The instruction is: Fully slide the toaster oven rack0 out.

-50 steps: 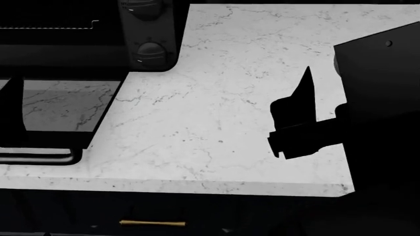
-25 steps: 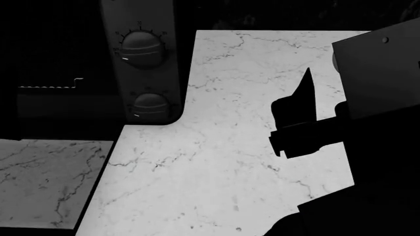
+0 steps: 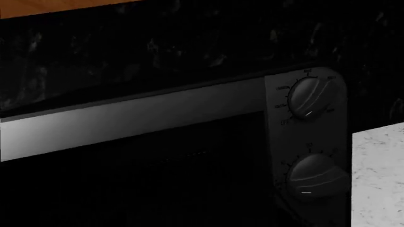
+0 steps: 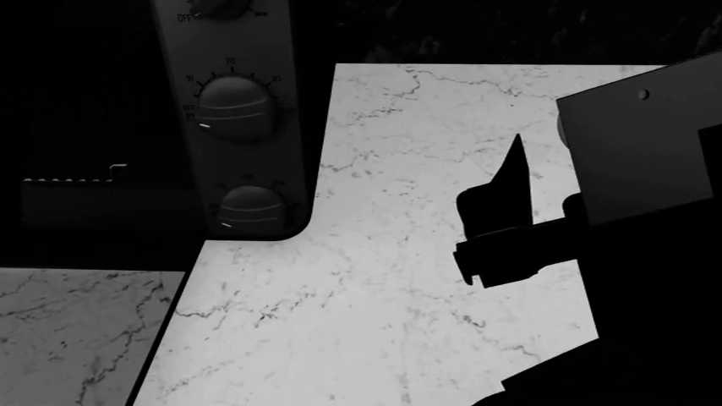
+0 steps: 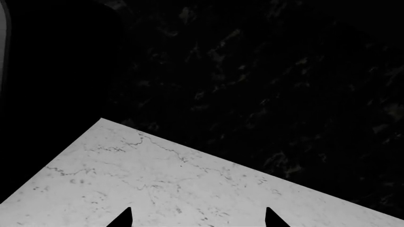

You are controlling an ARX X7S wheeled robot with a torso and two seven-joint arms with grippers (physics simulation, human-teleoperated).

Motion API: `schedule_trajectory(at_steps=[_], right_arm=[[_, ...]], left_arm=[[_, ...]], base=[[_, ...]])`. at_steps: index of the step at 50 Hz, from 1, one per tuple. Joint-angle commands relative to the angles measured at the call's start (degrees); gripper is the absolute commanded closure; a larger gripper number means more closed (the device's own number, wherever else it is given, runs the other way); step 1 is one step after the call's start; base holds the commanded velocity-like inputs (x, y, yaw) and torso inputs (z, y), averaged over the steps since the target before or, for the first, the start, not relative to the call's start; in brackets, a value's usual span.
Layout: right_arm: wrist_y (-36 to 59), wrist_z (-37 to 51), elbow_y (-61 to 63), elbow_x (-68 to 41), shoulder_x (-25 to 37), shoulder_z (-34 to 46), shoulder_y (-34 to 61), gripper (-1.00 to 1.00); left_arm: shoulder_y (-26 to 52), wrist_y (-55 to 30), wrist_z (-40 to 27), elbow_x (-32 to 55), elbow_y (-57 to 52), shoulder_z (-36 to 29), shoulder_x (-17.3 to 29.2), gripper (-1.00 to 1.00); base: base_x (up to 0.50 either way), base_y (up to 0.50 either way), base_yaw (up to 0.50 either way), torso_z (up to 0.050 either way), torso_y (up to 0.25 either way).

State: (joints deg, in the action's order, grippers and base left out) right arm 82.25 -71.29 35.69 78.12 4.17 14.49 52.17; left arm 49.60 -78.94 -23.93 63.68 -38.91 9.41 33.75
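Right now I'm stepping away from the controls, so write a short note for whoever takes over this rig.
Right hand: over the bare marble counter, fingertips apart, holding nothing.
Left hand: not in any view; its wrist camera faces the toaster oven front and dials.
Rack0: only its pale stepped edge shows, inside the dark oven cavity.
Door: lowered, its glass pane showing the marble beneath.
Done: door open.
Left: grip the rack edge and slide it fully out.
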Motion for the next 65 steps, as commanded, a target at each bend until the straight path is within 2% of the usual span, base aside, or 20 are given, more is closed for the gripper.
schedule_trajectory(at_steps=[1, 6, 17, 20, 23, 27, 28, 30, 35, 42, 46, 52, 54, 63, 65], right_arm=[[0.37, 0.33, 0.25, -0.31, -0.18, 0.17, 0.21, -1.0], [0.6, 0.1, -0.08, -0.14, -0.33, 0.59, 0.82, -1.0], [0.56, 1.82, 0.91, -1.32, -0.81, 0.41, -0.46, -1.0], [1.1, 1.11, 1.08, -0.57, -0.46, 0.62, -0.3, -1.0], [1.32, 0.99, 1.21, -0.39, -0.33, 0.72, -0.46, -1.0], [0.99, 2.36, 1.49, -1.75, -0.59, 0.29, -1.18, -1.0], [0.96, 2.5, 1.53, -1.92, -0.6, 0.23, -1.29, -1.0], [0.89, 2.94, 1.76, -2.33, -0.62, -0.03, -1.55, -1.0], [0.91, 3.18, 2.1, -2.42, -0.44, 0.02, -2.03, -1.0], [0.63, 4.74, 2.5, -3.94, -0.65, -0.35, -2.8, -1.0], [0.92, 4.42, 2.24, -3.7, -0.47, -0.12, -2.35, -1.0], [1.36, 3.98, 2.31, -3.36, -0.14, 0.28, -2.04, -1.0], [1.58, 3.49, 2.31, -2.8, 0.12, 0.49, -1.93, -1.0], [1.51, 3.74, 2.77, -2.74, 0.05, 0.43, -2.81, -1.0], [1.51, 3.71, 2.77, -2.62, 0.09, 0.53, -2.93, -1.0]], left_arm=[[4.41, -0.78, 11.45, 3.72, -5.58, -6.26, 8.9, -1.0], [4.07, -1.91, 15.22, 6.34, -9.77, -9.18, 11.95, -1.0], [3.59, 3.88, 25.63, -2.61, -13.34, -17.4, 18.93, -1.0], [2.51, 6.43, 27.57, -7.11, -14.29, -20.8, 20.25, -1.0], [2.9, 10.4, 29.89, -16.65, -14.39, -28.54, 22.49, -1.0], [3.11, 12.41, 31.17, -20.73, -13.91, -32.22, 23.72, -1.0], [3.87, 14.44, 32.05, -25.4, -13.91, -35.89, 25.15, -1.0], [4.53, 16.02, 32.91, -28.86, -13.6, -38.89, 26.03, -1.0], [6.79, 17.47, 34.76, -33.5, -13.02, -43.37, 26.35, -1.0], [10.42, 21.7, 38.35, -44.59, -13.05, -52.33, 29.9, -1.0], [10.15, 23.04, 39.62, -46.85, -13.63, -54.71, 31.86, -1.0], [9.61, 23.61, 40.0, -47.26, -10.4, -55.51, 31.73, -1.0], [9.34, 21.39, 39.63, -43.97, -9.4, -53.39, 30.02, -1.0], [8.52, 26.99, 39.37, -48.53, 0.69, -55.79, 29.37, -1.0], [8.74, 26.31, 37.71, -49.15, 3.14, -55.28, 27.93, -1.0]], base=[[0.0, 0.0, 0.0, 0.0, 0.0], [0.0, 0.0, 0.0, 0.0, 0.0], [0.0, 0.0, 0.0, 0.0, 0.0], [0.0, 0.0, 0.0, 0.0, 0.0], [0.0, 0.0, 0.0, 0.0, 0.0], [0.0, 0.0, 0.0, 0.0, 0.0], [0.0, 0.0, 0.0, 0.0, 0.0], [0.0, 0.0, 0.0, 0.0, 0.0], [0.0, 0.0, 0.0, 0.0, 0.0], [0.0, 0.0, 0.0, 0.0, 0.0], [0.0, 0.0, 0.0, 0.0, 0.0], [0.0, 0.0, 0.0, 0.0, 0.0], [0.0, 0.0, 0.0, 0.0, 0.0], [0.0, 0.0, 0.0, 0.0, 0.0], [0.0, 0.0, 0.0, 0.0, 0.0]])
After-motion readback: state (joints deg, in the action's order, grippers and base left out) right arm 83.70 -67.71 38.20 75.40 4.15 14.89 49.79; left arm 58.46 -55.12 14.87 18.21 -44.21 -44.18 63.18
